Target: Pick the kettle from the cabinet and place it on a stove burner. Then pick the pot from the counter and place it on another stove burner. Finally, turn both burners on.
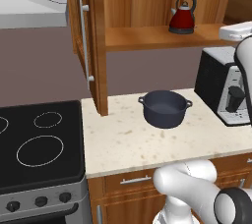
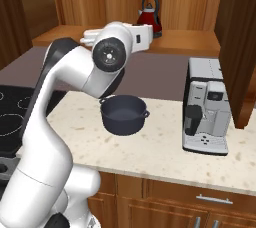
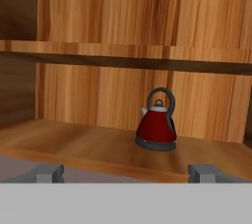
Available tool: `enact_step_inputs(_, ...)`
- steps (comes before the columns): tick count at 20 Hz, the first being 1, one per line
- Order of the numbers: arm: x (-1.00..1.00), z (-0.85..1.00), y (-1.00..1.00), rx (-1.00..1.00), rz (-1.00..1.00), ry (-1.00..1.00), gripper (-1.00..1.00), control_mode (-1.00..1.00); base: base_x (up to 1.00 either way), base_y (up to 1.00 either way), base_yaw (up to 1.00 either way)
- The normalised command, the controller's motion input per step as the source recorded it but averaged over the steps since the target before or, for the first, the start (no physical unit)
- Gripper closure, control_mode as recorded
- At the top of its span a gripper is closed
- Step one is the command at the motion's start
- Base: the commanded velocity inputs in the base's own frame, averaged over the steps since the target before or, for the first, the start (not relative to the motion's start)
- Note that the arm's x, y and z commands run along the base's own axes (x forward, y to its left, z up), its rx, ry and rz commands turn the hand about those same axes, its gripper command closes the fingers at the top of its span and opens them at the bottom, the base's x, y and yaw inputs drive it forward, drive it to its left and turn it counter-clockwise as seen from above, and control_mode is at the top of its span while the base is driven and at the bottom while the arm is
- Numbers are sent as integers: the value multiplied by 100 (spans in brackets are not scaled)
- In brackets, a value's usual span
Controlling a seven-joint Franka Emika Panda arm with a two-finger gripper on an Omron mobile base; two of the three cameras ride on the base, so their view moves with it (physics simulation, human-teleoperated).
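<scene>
Holding our jaws spread wide and empty at the cabinet [image 3: 138, 21] mouth, we see both fingertips [image 3: 47, 173] level with the shelf edge. Ahead between the jaws, well apart, the kettle [image 3: 156, 126] stands upright on the shelf near the back panel. Below the jaws the pot [image 1: 165, 108] sits on the tabletop [image 1: 128, 142].

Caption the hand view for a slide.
Open gripper faces the red kettle standing upright on the cabinet shelf.

Kettle [image 1: 182, 17] upright on cabinet [image 1: 147, 36] shelf; pot [image 1: 165, 108] & prob. coffee machine [image 1: 224, 85] on counter [image 1: 123, 144].
</scene>
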Motion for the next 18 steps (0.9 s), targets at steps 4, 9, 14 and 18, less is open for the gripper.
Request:
enact_step_inputs(4,12,0,0,0,0,0,-100,-100,0,0,0)
enact_step_inputs(9,17,0,-1,0,1,0,-100,-100,0,0,0)
enact_step_inputs(14,20,0,0,0,1,0,-100,-100,0,0,0)
enact_step_inputs(18,22,0,-2,0,2,0,-100,-100,0,0,0)
